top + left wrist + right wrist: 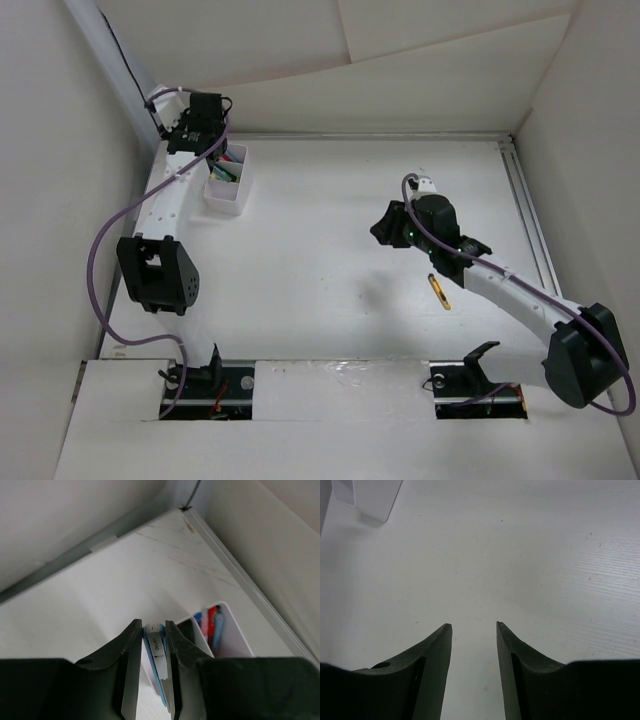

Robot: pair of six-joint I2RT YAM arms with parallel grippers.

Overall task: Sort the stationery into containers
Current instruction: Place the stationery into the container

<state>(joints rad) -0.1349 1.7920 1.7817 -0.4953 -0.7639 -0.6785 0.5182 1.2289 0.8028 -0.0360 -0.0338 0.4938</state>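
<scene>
My left gripper (pixel 153 625) is shut on a light blue and white marker (pixel 157 650) and holds it beside the white box (pixel 231 639), at the near left side of its wall. Red and blue pens (pixel 213 624) lie in one compartment of the box. In the top view the left gripper (pixel 205 140) hovers at the back left corner over the white box (pixel 238 197). My right gripper (pixel 385 228) is open and empty above bare table, as its wrist view (pixel 474 625) shows. A black-and-yellow pen (pixel 439 291) lies on the table beside the right arm.
The table's back wall and right metal rail (pixel 525 210) bound the work area. The box's corner (pixel 367 497) shows far off at the top left of the right wrist view. The left arm's elbow (pixel 157 272) sits at the left edge.
</scene>
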